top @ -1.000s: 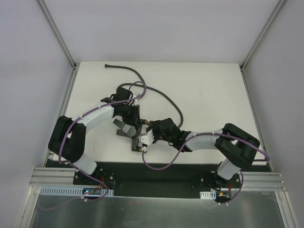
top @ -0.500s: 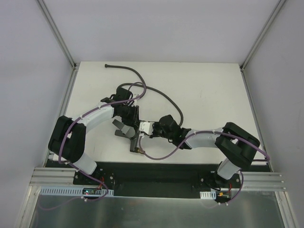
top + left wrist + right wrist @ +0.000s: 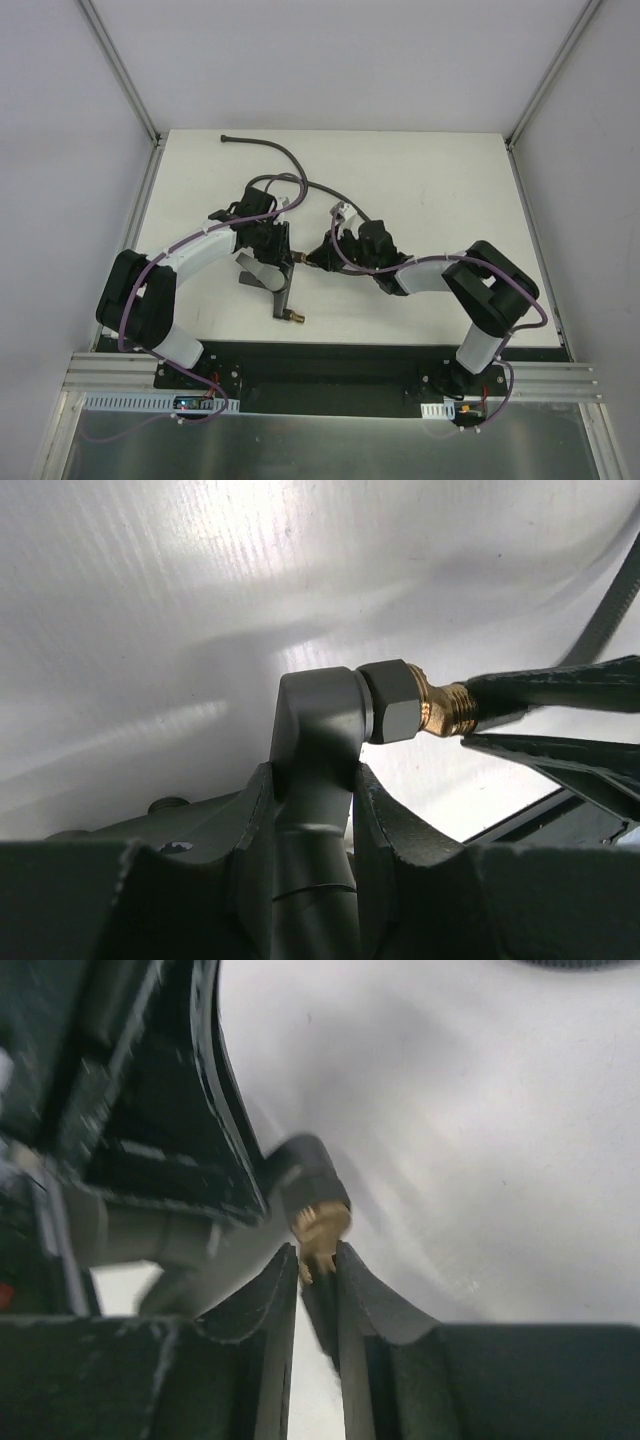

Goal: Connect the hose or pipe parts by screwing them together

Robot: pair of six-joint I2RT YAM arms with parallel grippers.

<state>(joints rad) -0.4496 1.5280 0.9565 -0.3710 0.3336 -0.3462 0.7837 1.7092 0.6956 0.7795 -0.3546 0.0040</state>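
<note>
Left gripper (image 3: 312, 780) fingers clamped on forked fitting (image 3: 315, 705), bracing it at table (image 3: 450, 170) centre, brass threaded end (image 3: 445, 708) pointing right. Right gripper (image 3: 318, 1255) fingers nearly together, nipping that brass tip (hose nut there? cannot tell). Hose (image 3: 245, 139) trails across far side.

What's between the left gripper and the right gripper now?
The forked fitting: its grey nut and brass threaded end, clearest in left wrist view.
</note>
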